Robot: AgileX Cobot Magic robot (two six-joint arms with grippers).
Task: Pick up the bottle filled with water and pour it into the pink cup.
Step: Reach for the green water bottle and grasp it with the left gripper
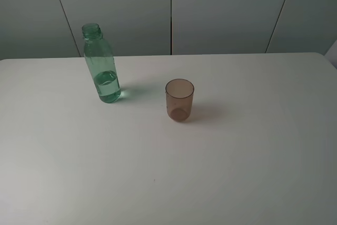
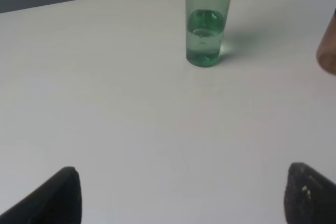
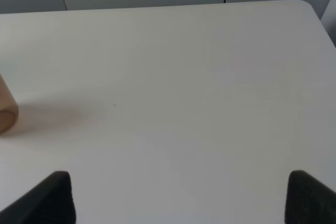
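The green transparent bottle (image 1: 102, 67) stands upright at the back left of the white table (image 1: 168, 172), uncapped, with water in its lower third. It also shows in the left wrist view (image 2: 206, 24), well ahead of my left gripper (image 2: 184, 198). The pink cup (image 1: 179, 99) stands upright to the right of the bottle and apart from it. Its edge shows in the left wrist view (image 2: 328, 51) and in the right wrist view (image 3: 6, 108). My left gripper is open and empty. My right gripper (image 3: 181, 198) is open and empty. Neither gripper shows in the exterior high view.
Grey wall panels (image 1: 168, 9) rise behind the table's far edge. The table's rounded far right corner (image 3: 310, 9) shows in the right wrist view.
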